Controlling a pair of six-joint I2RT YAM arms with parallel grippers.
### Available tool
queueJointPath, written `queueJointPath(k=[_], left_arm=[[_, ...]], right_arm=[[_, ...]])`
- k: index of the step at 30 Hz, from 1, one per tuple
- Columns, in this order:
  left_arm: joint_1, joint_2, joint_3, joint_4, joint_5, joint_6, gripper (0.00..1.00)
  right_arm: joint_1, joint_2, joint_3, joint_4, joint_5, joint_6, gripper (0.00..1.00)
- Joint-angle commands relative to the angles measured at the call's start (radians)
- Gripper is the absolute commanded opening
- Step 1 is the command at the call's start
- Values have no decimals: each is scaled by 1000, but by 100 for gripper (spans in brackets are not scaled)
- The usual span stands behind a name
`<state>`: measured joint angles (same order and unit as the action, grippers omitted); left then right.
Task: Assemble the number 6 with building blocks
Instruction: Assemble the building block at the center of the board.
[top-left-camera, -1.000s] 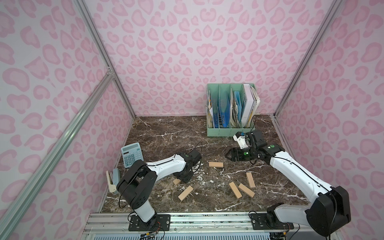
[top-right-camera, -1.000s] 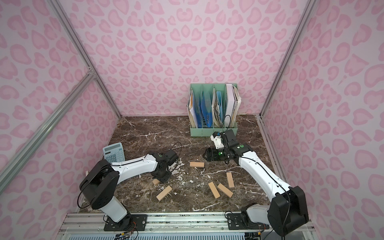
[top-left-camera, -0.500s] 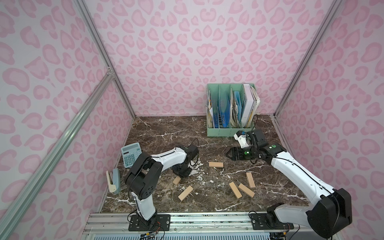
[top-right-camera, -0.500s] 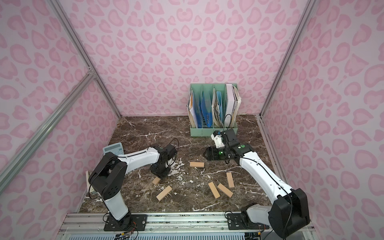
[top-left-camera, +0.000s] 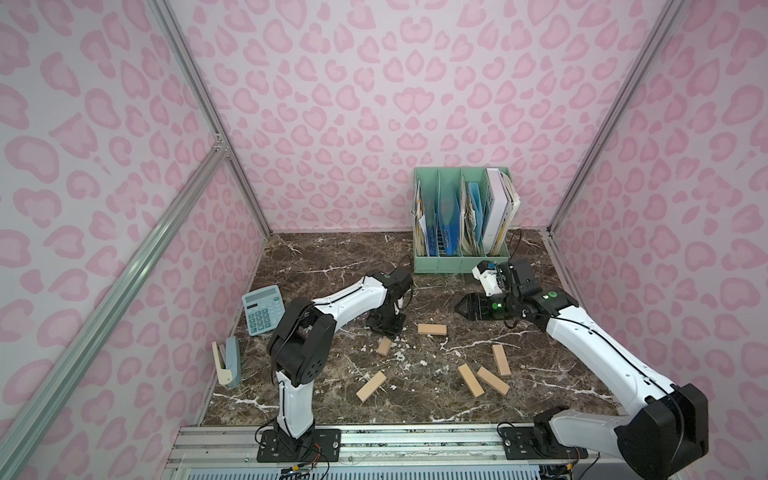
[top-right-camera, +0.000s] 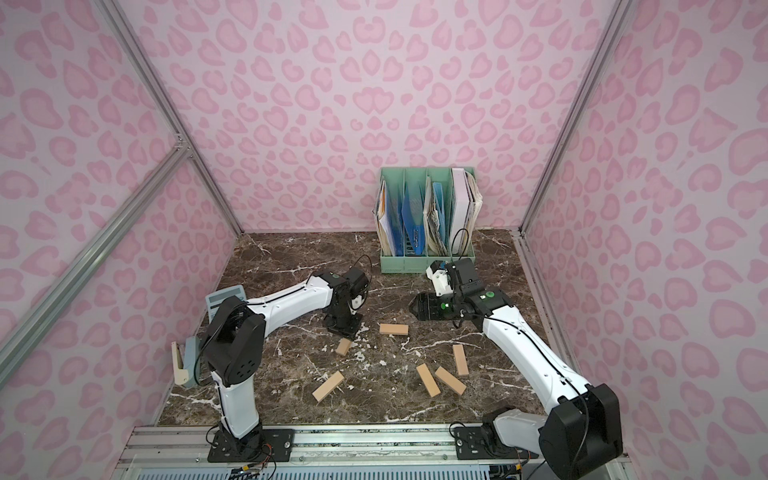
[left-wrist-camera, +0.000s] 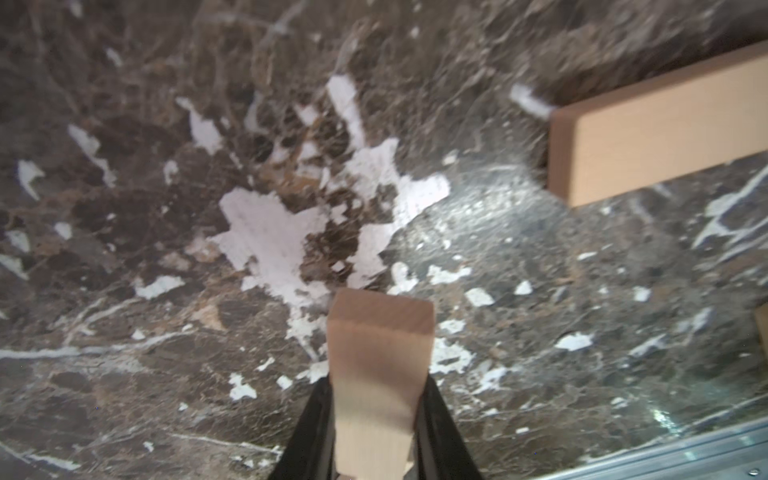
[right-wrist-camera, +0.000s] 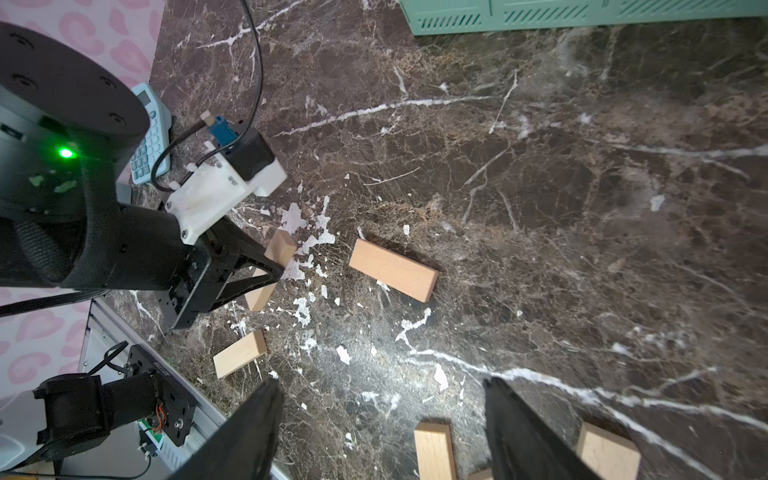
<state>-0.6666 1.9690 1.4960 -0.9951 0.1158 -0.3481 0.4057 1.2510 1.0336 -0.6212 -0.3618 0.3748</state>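
Wooden block (left-wrist-camera: 380, 365) clamped in left pincer (left-wrist-camera: 378, 388); calculator (top-left-camera: 262, 309) key labels illegibly small.

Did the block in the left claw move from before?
Yes. The held block, clamped in the left gripper, has shifted away from the calculator and toward the flat block nearby.

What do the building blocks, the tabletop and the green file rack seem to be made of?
Each building block: pale bare wood, matte, faint grain. Tabletop: marble-look dark brown, probably a printed film, since white patches show where it looks flaked. File rack: likely moulded plastic, uniform mint green, slotted base.
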Motion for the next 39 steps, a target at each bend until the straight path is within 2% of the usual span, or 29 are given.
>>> queueJointPath(k=[1,15,39], left_arm=[[-15,45,39,-49,37,-84,11],[-47,141,83,-4,51,-202,10],[-50,221,212,-26,26,-219,10]], right_arm=[[-12,-11,-4,11,-6,-17,78],[-59,-63,-35,30,-14,-25,78],[-62,-64,-29,34,-14,-27,76]])
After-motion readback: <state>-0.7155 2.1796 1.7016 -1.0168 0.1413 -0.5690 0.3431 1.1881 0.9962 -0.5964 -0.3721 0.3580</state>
